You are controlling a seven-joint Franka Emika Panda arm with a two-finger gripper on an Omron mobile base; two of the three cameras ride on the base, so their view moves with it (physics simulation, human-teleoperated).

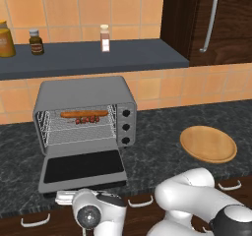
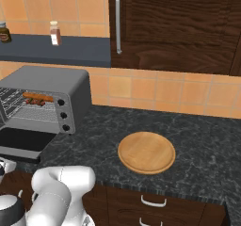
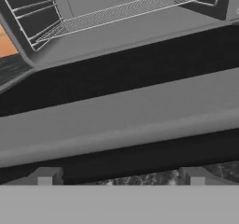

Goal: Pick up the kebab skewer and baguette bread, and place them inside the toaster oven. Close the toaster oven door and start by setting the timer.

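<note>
The toaster oven [image 1: 83,91] [image 2: 52,79] stands on the dark counter with its door [image 1: 81,167] [image 2: 21,140] folded down flat. On the wire rack inside, the baguette bread [image 1: 83,114] [image 2: 37,97] lies across the back. The kebab skewer [image 1: 87,119] [image 2: 36,102] rests just in front of it. My gripper [image 1: 81,195] [image 3: 119,177] hangs low in front of the door's outer edge, pointing at it. It is open, with nothing between its fingertips. The hand view looks close up along the door's grey frame [image 3: 121,111] into the oven.
A round wooden plate [image 1: 208,143] [image 2: 146,152] lies bare on the counter right of the oven. Three black knobs [image 1: 126,127] run down the oven's right front. Jars and a bottle [image 1: 105,38] stand on the shelf above. A dark cabinet [image 2: 174,22] rises at the right.
</note>
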